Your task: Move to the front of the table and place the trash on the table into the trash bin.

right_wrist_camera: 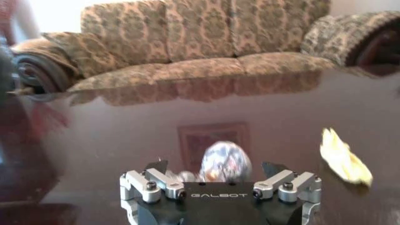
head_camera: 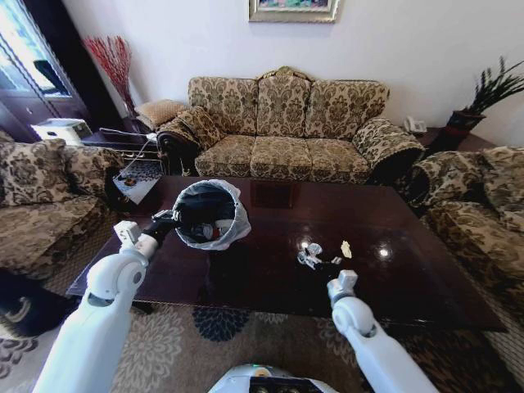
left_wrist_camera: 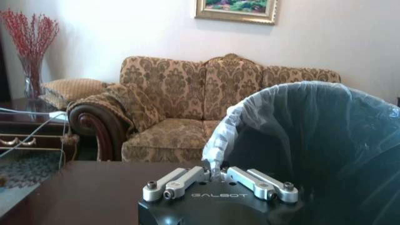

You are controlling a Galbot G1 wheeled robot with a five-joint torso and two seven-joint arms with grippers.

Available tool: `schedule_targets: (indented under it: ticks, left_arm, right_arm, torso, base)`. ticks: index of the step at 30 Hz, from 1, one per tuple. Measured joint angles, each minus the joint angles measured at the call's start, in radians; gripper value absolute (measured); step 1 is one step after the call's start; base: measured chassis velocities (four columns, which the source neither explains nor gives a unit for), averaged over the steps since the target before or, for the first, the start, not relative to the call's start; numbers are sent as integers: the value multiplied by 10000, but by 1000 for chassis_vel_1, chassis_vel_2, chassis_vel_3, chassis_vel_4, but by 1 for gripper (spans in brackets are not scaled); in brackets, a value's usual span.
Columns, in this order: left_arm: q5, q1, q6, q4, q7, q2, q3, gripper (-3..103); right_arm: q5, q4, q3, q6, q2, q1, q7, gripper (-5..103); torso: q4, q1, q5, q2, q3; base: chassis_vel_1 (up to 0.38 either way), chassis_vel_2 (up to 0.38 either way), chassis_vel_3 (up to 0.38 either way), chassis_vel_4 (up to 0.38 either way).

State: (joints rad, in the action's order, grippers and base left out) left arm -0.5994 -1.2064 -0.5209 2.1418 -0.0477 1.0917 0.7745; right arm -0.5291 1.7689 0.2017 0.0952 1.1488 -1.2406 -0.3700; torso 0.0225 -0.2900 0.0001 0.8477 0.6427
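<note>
A: where's the trash bin (head_camera: 211, 214)?
B: tilted over the desk (head_camera: 270, 270), left gripper (head_camera: 166, 219) pinching its bag rim.
A: right gripper (head_camera: 321, 264)?
B: spread open around a crumpled wrapper (right_wrist_camera: 224, 161); pale scrap (right_wrist_camera: 344, 158) just beside.

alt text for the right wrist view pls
The right end effector, fingers open, sits low over the glossy dark table with a shiny crumpled wrapper ball between its fingers. A pale yellow scrap lies on the table beside it, apart, and a patterned sofa stands beyond the far edge.
</note>
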Motion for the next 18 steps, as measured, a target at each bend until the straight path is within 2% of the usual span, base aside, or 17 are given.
schedule_targets:
  ticks: [4,6,7,9,11,12,13,14,15,18]
  left_arm:
    - [-106,-25,-90,79,20,31,-1,0]
    - [-127,-26,-119,122,58,81,0,0]
    - [-127,-26,-119,122,58,81,0,0]
    - [-129,-52,-139,187,88,117,0,0]
    - [-131,-88,-147,239,93,125,7,0]
    - [-134,-134,-153,296,100,125,31,0]
    - [-134,-154,-155,322,107,126,54,0]
    - [-134,-169,-156,338,114,125,72,0]
    - [-135,-182,-157,357,116,119,98,0]
    - [-137,-201,-158,389,126,111,121,0]
  right_arm:
    - [4,-200,-117,-161,162,88,0,95]
    - [42,-372,-270,-315,242,217,179,88]
    - [42,-372,-270,-315,242,217,179,88]
    - [51,-404,-350,-328,286,253,237,78]
    - [50,-404,-385,-329,297,254,259,78]
    - [50,-423,-399,-330,325,248,308,72]
    - [58,-446,-397,-331,345,241,342,72]
    - [63,-455,-393,-332,363,235,358,61]
    - [67,-464,-385,-333,386,221,368,56]
    - [71,-465,-379,-334,404,184,407,50]
  torso:
    - [-2,1,-5,1,-2]
    - [1,2,-2,1,-2]
    - [1,2,-2,1,-2]
    - [0,1,-3,1,-2]
    - [0,1,-3,1,-2]
    - [1,2,-3,2,-3]
    - [1,3,-4,2,-4]
    - [1,3,-3,2,-4]
    - [1,3,-3,3,-4]
    - [1,3,-3,3,-3]
  base:
    - [0,0,0,0]
    - [0,0,0,0]
    - [0,0,0,0]
    - [0,0,0,0]
    - [0,0,0,0]
    - [0,0,0,0]
    - [0,0,0,0]
    - [0,0,0,0]
    - [0,0,0,0]
    - [0,0,0,0]
